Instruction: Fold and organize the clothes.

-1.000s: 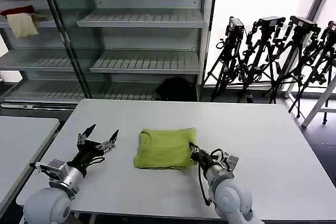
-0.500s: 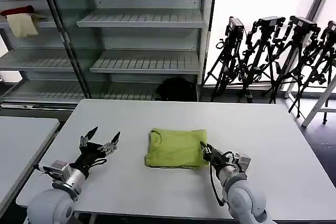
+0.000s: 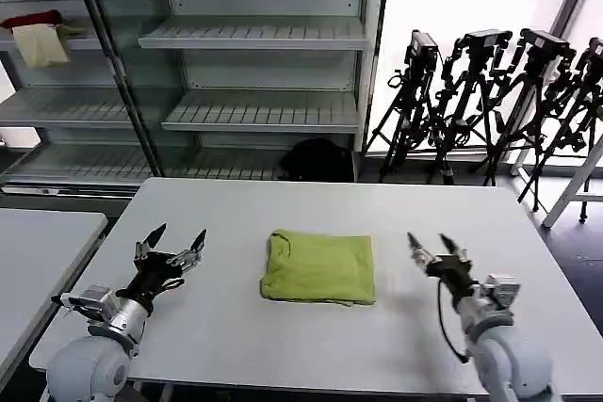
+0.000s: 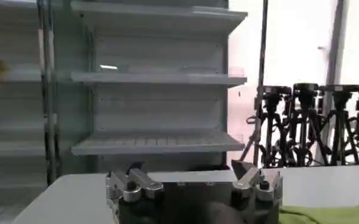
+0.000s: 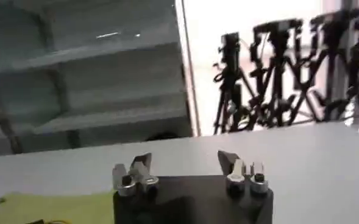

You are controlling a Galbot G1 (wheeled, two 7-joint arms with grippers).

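T-shirt lies folded into a compact rectangle on the desk, roughly mid-width and a little nearer the front edge than the back. Edges look fairly square; a slight bulge at the collar end on its left side. A strip of the same green shows in both wrist views.

Left gripper hovers above the desk near the front-left corner, fingers spread, holding nothing, well apart from the shirt. Right gripper hangs beside the shirt's right edge, not touching it, fingers parted and empty.

Judgement: folding step looks complete or nearly so; both arms are clear of the cloth. What remains, if anything, is the organizing part, i.e. squaring or placing the bundle. That would call for a grip low at one folded edge, taking all layers together so the fold does not open. Risk: pinching only the top layer.
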